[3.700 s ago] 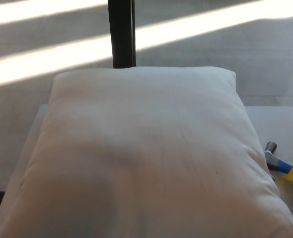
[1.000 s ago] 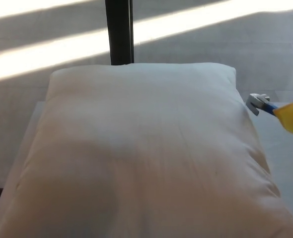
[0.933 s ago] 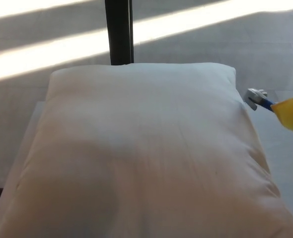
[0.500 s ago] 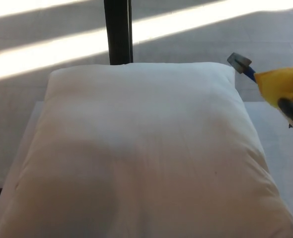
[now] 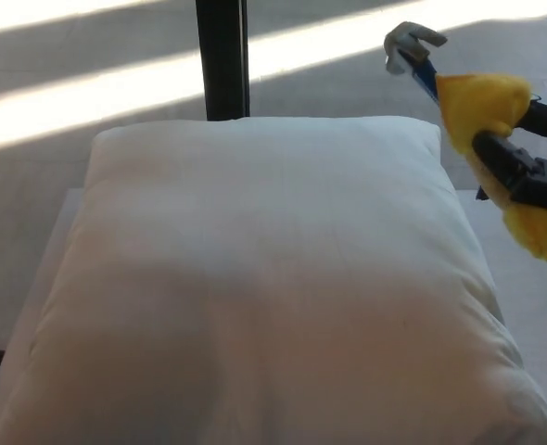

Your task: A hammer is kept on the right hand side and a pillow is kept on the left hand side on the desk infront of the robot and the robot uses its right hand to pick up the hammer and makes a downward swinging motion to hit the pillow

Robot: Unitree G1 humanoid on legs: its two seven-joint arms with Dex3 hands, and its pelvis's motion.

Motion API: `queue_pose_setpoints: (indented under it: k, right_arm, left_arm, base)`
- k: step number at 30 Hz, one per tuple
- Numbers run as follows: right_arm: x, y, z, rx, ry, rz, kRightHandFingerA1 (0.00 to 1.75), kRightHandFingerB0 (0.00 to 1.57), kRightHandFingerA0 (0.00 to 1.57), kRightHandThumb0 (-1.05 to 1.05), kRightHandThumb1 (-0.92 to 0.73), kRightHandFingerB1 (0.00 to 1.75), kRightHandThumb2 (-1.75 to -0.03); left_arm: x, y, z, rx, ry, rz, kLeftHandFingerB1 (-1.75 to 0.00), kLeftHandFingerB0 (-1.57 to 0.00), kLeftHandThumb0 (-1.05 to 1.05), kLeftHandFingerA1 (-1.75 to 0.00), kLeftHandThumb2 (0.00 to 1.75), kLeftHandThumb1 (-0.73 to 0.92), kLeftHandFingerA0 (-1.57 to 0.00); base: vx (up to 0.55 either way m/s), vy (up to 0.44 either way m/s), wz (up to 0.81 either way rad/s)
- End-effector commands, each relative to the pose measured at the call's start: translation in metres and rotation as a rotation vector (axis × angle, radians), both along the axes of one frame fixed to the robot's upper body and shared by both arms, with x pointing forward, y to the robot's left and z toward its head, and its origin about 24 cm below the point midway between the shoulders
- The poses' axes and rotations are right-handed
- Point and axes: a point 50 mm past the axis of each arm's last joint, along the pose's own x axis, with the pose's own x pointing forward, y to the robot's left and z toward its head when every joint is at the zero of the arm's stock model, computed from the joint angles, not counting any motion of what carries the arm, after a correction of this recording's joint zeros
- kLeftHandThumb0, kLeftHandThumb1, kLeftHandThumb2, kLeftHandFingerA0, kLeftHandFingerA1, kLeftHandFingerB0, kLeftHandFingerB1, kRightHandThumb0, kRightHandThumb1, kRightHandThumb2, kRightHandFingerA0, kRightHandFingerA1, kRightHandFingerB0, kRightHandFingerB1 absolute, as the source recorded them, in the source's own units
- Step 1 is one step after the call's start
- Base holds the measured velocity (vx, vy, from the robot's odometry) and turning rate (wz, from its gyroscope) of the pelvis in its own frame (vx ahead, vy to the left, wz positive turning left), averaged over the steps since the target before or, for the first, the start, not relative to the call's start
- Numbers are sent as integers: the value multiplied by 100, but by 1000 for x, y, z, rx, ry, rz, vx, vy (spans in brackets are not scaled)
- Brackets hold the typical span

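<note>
- Sunlit floor stripes and a dark post (image 5: 222,57) sat at 12 o'clock behind the desk (image 5: 542,306); the pillow (image 5: 264,278) covered nearly all of it.
- Your right hand (image 5: 519,171) was clenched around the yellow grip of the hammer (image 5: 459,93), raised at 2 o'clock, head (image 5: 411,42) up and clear of the pillow.
- Left hand not in view.
- For a good strike, you needed to swing down toward 8 o'clock, landing the head on the pillow's middle, not its right edge.
- Grip looked snug; you should have kept it so.
</note>
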Motion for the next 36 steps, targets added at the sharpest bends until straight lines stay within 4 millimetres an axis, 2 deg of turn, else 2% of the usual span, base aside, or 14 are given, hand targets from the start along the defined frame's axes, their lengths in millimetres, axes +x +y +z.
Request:
queue_pose_setpoints:
  k: [1, 2, 4, 6, 15, 21, 22, 26, 27, 29, 30, 33, 35, 36]
  right_arm:
    - [-26, 59, 98, 421, -95, 475, 175, 83, 100, -35, -57, 157, -109]
    - [-26, 60, 99, 442, -98, 504, 175, 78, 99, -35, -58, 161, -108]
    - [-28, 61, 103, 452, -99, 526, 175, 83, 100, -35, -60, 155, -105]
    - [-32, 62, 106, 440, -135, 563, 175, 72, 95, -35, -66, 162, -100]
    - [-45, 60, 123, 489, -180, 593, 175, 74, 94, -33, -60, 157, -101]
    - [-45, 61, 107, 473, -118, 582, 175, 74, 96, -30, -61, 163, -113]
    - [-44, 63, 100, 468, -105, 581, 175, 70, 98, -30, -59, 170, -114]
    - [-42, 66, 80, 441, 18, 554, 175, 75, 94, -30, -54, 167, -115]
    - [-41, 69, 66, 432, 96, 562, 175, 71, 95, -26, -53, 174, -127]
    - [-39, 72, 47, 348, 168, 508, 175, 73, 100, -29, -55, 169, -118]
    - [-38, 73, 24, 302, 247, 467, 175, 79, 101, -30, -59, 153, -112]
    - [-39, 72, -3, 199, 338, 463, 175, 75, 102, -34, -66, 167, -105]
    - [-43, 67, -45, 108, 504, 427, 175, 77, 105, -31, -59, 165, -117]
    - [-44, 66, -48, 96, 512, 422, 175, 77, 105, -31, -59, 165, -117]
  left_arm:
    - [-5, 2, 3, 32, -12, -56, -55, -66, -63, -57, 59, 63, -68]
    - [-5, 2, 3, 35, -8, -58, -55, -68, -64, -57, 59, 63, -68]
    - [-4, 3, 4, 58, 5, -90, -54, -65, -64, -56, 60, 65, -68]
    - [-4, 3, 4, 32, -18, -47, -55, -64, -63, -59, 59, 64, -67]
    - [-2, 3, 4, 43, -19, -57, -54, -64, -59, -58, 59, 65, -70]
    - [0, 4, 5, 40, -21, -58, -53, -62, -61, -57, 59, 64, -67]
    - [-1, 4, 5, 44, -17, -61, -53, -63, -62, -55, 59, 63, -68]
    - [1, 3, 5, 21, -38, -45, -54, -62, -62, -56, 59, 62, -65]
    - [4, 3, 5, 39, -24, -76, -52, -62, -64, -55, 59, 64, -66]
    - [6, 3, 6, 40, -34, -69, -53, -64, -62, -56, 59, 64, -70]
    - [6, 3, 7, 44, -36, -86, -54, -66, -63, -57, 59, 64, -71]
    - [6, 4, 7, 52, -23, -90, -52, -64, -61, -56, 60, 66, -72]
    - [5, 4, 6, 44, -22, -81, -53, -66, -63, -55, 59, 64, -70]
    - [6, 4, 7, 44, -22, -81, -53, -66, -63, -55, 59, 64, -70]
  base:
    - [0, 0, 0]
    - [0, 0, 0]
    - [0, 0, 0]
    - [0, 0, 0]
    - [0, 0, 0]
    - [0, 0, 0]
    - [0, 0, 0]
    - [0, 0, 0]
    - [0, 0, 0]
    - [0, 0, 0]
    - [0, 0, 0]
    - [0, 0, 0]
    - [0, 0, 0]
    - [0, 0, 0]
